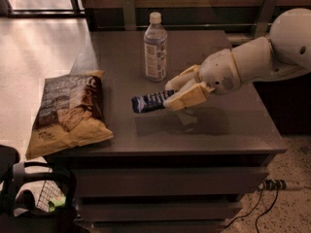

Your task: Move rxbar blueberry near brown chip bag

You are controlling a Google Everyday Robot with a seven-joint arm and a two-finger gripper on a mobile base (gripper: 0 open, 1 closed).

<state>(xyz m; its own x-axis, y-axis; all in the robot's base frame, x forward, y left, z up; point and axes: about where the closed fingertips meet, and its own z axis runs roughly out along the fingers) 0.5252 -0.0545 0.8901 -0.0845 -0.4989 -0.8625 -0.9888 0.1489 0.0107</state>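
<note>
My gripper (171, 95) reaches in from the right on a white arm and is shut on the rxbar blueberry (149, 101), a small dark blue bar with white lettering. It holds the bar level, a little above the middle of the dark table (228, 130); the bar's shadow lies on the table below. The brown chip bag (68, 113) lies flat at the table's left front edge, its bottom hanging slightly over. The bar's free end is a short gap to the right of the bag.
A clear water bottle (155, 47) with a white cap stands upright at the back of the table, just behind the bar. A black bag (34, 198) sits on the floor at the lower left. Cables (265, 203) lie on the floor at the lower right.
</note>
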